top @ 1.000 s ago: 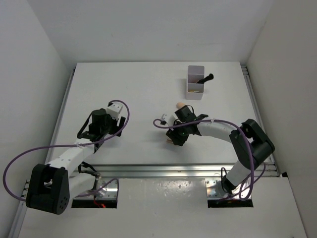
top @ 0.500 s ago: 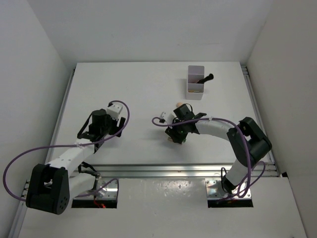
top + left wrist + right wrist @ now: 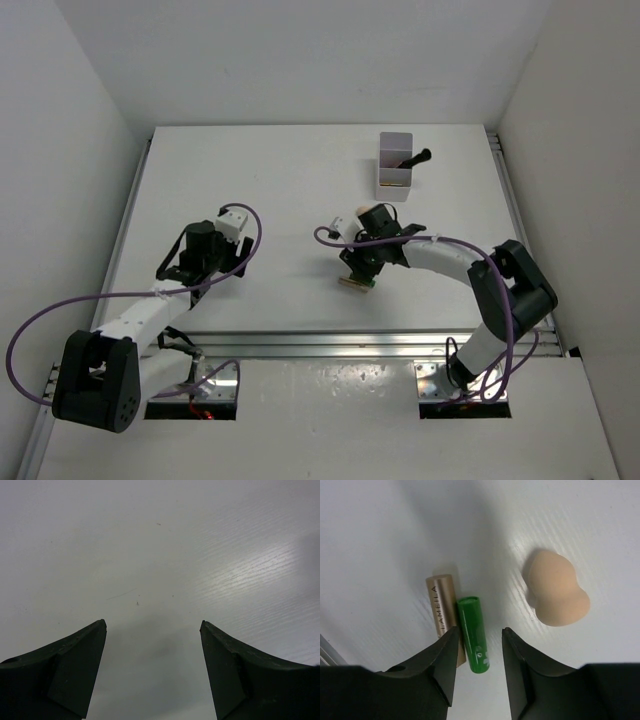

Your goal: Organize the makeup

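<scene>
In the right wrist view a green tube (image 3: 474,634) lies beside a copper tube (image 3: 444,605) on the white table, with a peach sponge (image 3: 555,596) to their right. My right gripper (image 3: 480,632) is closing and hovers over them; the green tube's near end lies between the fingers, and the left finger covers the copper tube's near end. In the top view the right gripper (image 3: 358,268) is at the table's middle, the tubes (image 3: 355,283) just in front of it, and a peach sponge (image 3: 372,212) behind the wrist. My left gripper (image 3: 152,625) is open and empty over bare table.
A white two-compartment box (image 3: 396,178) stands at the back right with a black brush (image 3: 415,158) leaning out of it. The left arm's gripper (image 3: 232,225) is at the left middle of the table. White walls enclose the table on three sides.
My right gripper has shifted a little toward the back of the table and turned over the tubes, which now show at its tip in the top view. The left arm has not moved.
</scene>
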You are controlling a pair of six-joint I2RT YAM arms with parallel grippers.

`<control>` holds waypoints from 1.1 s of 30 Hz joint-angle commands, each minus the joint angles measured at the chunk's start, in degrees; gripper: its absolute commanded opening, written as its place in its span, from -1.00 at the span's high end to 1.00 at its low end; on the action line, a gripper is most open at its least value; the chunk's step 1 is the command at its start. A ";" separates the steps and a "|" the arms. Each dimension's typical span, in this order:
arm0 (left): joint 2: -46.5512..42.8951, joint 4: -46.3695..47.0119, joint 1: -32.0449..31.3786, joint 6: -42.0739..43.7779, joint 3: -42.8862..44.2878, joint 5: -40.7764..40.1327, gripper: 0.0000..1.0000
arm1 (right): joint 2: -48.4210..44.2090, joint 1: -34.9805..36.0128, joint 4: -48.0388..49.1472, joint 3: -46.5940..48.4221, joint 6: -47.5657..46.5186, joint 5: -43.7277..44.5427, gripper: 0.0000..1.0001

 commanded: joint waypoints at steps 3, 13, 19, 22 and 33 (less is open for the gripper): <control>-0.62 1.03 -0.44 0.16 -0.35 0.47 -0.63 | -1.19 -0.82 1.10 0.14 0.57 0.74 0.28; -0.62 1.03 -0.44 0.16 -0.35 0.47 -0.63 | -0.04 -0.82 0.48 -0.12 1.54 -1.28 0.30; -0.62 1.03 -0.44 0.16 -0.35 0.47 -0.63 | -1.09 -0.82 0.48 -1.70 2.24 -2.77 0.30; -0.62 1.03 -0.44 0.16 -0.35 0.47 -0.63 | -1.27 -0.65 -0.14 -1.96 3.03 -3.83 0.30; -0.62 1.03 -0.44 0.16 -0.35 0.99 -0.63 | -0.74 0.32 0.65 -3.46 4.18 1.34 0.30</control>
